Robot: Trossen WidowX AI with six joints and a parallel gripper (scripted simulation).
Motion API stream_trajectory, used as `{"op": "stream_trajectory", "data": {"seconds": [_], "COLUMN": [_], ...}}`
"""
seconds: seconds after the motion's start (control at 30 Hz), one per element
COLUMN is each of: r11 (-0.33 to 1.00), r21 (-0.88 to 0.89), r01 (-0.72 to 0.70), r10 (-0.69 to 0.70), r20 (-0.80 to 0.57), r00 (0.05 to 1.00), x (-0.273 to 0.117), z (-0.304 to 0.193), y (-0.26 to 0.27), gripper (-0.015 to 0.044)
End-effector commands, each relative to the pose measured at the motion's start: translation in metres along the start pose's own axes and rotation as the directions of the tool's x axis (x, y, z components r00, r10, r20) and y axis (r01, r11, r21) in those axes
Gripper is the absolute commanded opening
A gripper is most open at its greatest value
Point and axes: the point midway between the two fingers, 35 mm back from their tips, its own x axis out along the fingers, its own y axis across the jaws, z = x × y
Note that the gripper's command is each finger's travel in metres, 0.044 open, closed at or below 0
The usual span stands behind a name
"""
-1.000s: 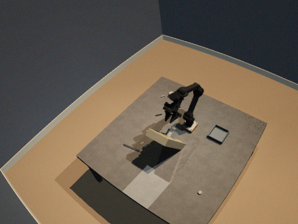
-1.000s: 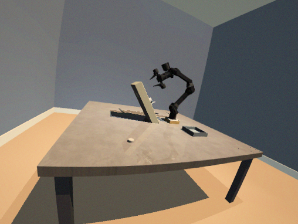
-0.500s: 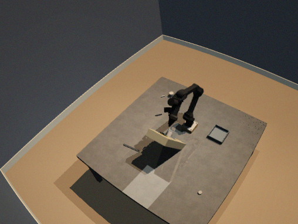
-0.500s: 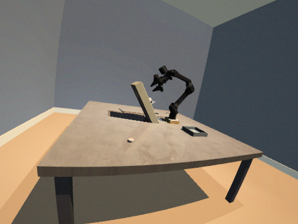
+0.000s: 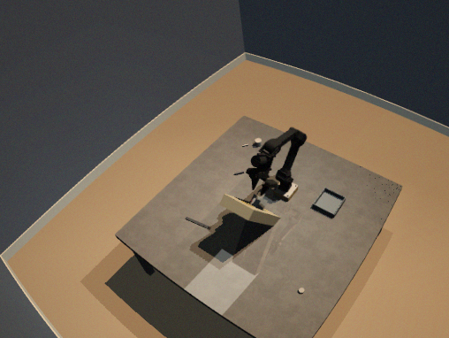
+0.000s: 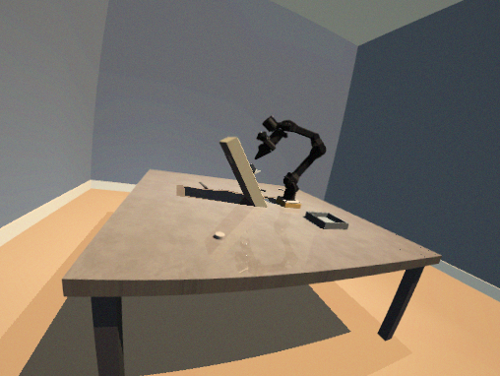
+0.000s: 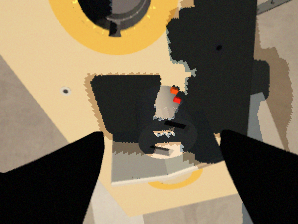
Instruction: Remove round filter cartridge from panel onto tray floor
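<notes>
The service panel leans on the table in front of the arm. In the wrist view a yellow ring surrounds a dark, notched round opening. Below it, a shadowed round part with two narrow dark slots, apparently the cartridge, shows beyond the fingertips; how far it stands out cannot be told. My gripper is open, a little off the panel face, with nothing between its fingers. The tray stands beside the arm's base; no cartridge shows in it.
A small protrusion stands out from the panel face below my gripper. A grey ledge with a pale edge crosses the lower panel. A dark bar, a white cylinder and a small cream disc lie around the table.
</notes>
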Motion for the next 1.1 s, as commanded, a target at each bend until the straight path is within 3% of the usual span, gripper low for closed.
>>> {"op": "stream_trajectory", "data": {"seconds": [0.0,1.07], "r11": [0.966,0.966], "r21": [-0.26,-0.26], "r01": [-0.001,-0.001], "r10": [-0.016,-0.016], "r20": [-0.065,-0.062], "r00": [0.998,0.998], "x": [0.01,0.055], "z": [-0.014,-0.017], "y": [-0.005,-0.005], "gripper": [0.0305,0.0305]}}
